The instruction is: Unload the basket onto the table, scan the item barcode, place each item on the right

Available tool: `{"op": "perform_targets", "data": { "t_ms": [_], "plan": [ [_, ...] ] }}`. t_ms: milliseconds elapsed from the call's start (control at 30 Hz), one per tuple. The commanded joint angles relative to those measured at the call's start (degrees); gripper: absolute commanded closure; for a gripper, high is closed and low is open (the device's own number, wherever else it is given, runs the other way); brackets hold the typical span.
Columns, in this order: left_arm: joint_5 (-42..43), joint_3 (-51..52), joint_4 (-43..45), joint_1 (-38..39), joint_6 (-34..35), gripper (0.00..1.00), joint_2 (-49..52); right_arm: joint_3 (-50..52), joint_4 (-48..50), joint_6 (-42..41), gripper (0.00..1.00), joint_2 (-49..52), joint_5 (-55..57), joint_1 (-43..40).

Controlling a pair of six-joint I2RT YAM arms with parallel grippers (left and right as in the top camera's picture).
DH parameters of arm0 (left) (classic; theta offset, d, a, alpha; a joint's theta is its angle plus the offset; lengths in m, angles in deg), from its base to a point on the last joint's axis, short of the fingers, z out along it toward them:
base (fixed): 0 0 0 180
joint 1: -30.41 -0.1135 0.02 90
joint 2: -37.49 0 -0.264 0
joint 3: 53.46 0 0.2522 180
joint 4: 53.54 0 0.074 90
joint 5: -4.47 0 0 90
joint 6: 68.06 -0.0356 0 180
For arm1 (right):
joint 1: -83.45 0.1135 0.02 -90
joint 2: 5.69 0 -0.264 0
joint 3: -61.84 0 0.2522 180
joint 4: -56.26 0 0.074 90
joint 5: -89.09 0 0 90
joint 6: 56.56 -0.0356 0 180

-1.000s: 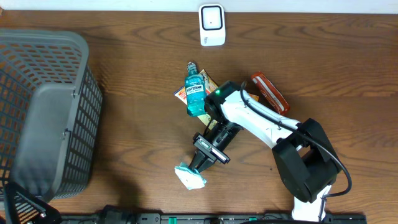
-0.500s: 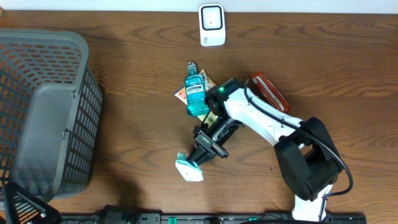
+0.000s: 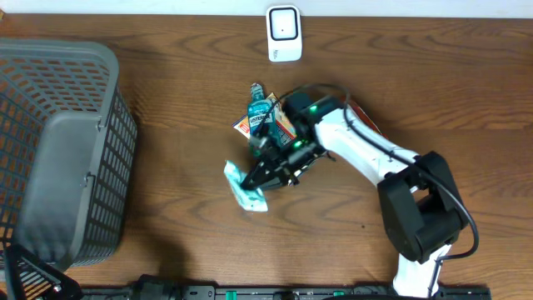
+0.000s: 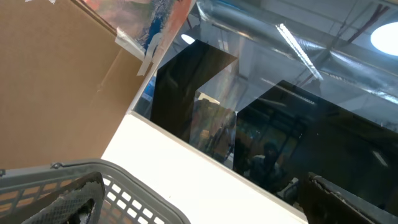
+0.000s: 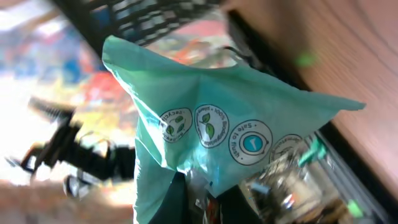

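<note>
Overhead: right gripper [image 3: 255, 177] clamped on teal pouch [image 3: 242, 186], likely lifted to show its barcode; scanner [image 3: 283, 33] well apart, behind the wrist

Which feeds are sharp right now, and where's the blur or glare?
Overhead: evenly lit and sharp, but the teal packet in the right gripper is motion-blurred and too small to read. Right wrist: packet fills the frame, its round seals fairly crisp, background smeared. Left wrist: aimed upward, ceiling lights glaring, basket rim soft.
</note>
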Motion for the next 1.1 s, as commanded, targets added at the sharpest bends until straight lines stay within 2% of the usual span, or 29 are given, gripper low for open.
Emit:
{"op": "perform_targets", "data": {
  "t_ms": [0,200,333,633,833,933,1067],
  "plan": [
    [-0.52,0.15,0.31,0.24,-0.52,0.01,-0.09,-0.96,-0.98,28.65,0.99,-2.86,-9.53,-3.04],
    [-0.52,0.17,0.26,0.24,-0.52,0.01,-0.09,-0.94,-6.54,73.75,0.99,-6.01,-9.55,-4.87],
    [-0.52,0.15,0.13,0.24,-0.52,0.01,-0.09,-0.98,-4.70,89.24,0.99,-7.74,-9.55,-4.46],
    [-0.52,0.17,-0.15,0.22,-0.55,0.01,-0.09,-1.14,3.72,98.62,0.99,-13.84,-9.57,-2.89],
    [-0.52,0.17,-0.17,0.24,-0.55,0.01,-0.09,-1.14,4.96,99.32,0.99,-21.11,-9.57,-3.21],
    [-0.52,0.24,-0.59,0.24,-0.52,0.01,-0.09,-1.11,4.81,92.54,0.99,-24.92,-9.57,-3.45],
    [-0.50,2.49,-0.52,0.22,1.49,0.01,-0.09,-1.11,4.70,76.46,0.99,-27.06,-9.57,-3.30]
  ]
}}
